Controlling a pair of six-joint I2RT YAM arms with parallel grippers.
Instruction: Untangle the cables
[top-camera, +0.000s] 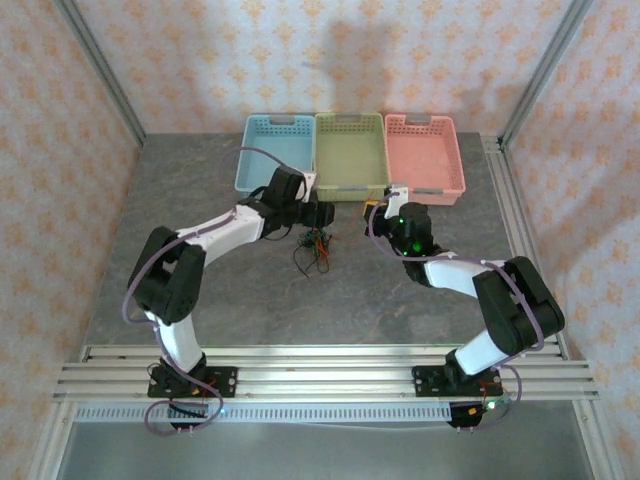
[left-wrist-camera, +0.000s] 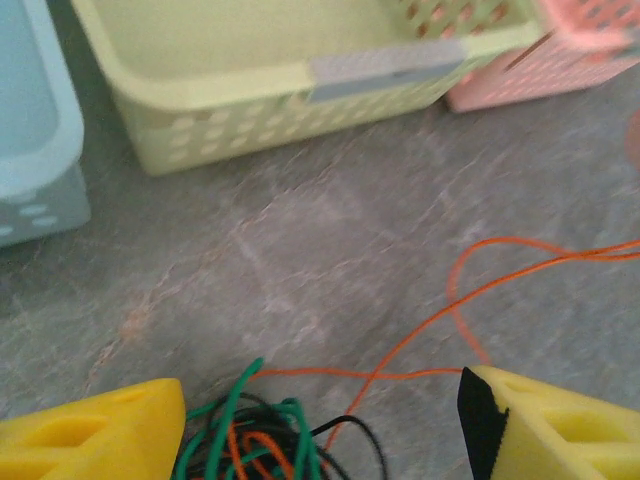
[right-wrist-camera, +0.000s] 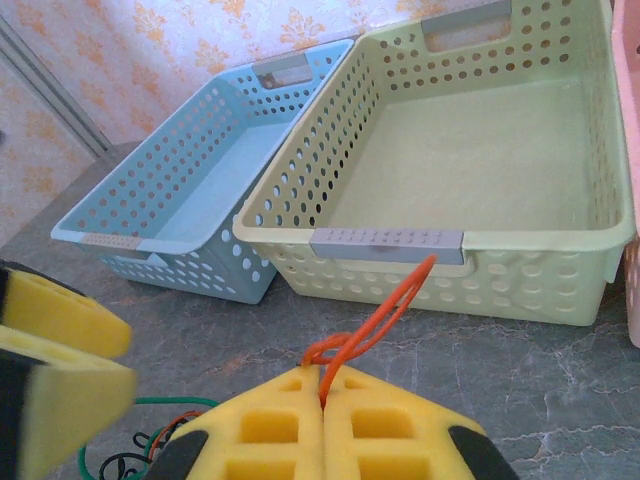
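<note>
Orange cable (right-wrist-camera: 380, 310) is pinched in the pressed-together right hand (right-wrist-camera: 325, 388), likely to draw it from the clump (left-wrist-camera: 265, 440), which the left hand (left-wrist-camera: 320, 425) straddles, spread wide to free it

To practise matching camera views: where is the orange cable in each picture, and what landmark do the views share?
Top external: orange cable at mid-table, just before the green basket.
Left wrist: orange cable runs from lower centre to the right edge.
Right wrist: orange cable rises at lower centre from the shut right pincer.
Shared landmark: the green basket.
</note>
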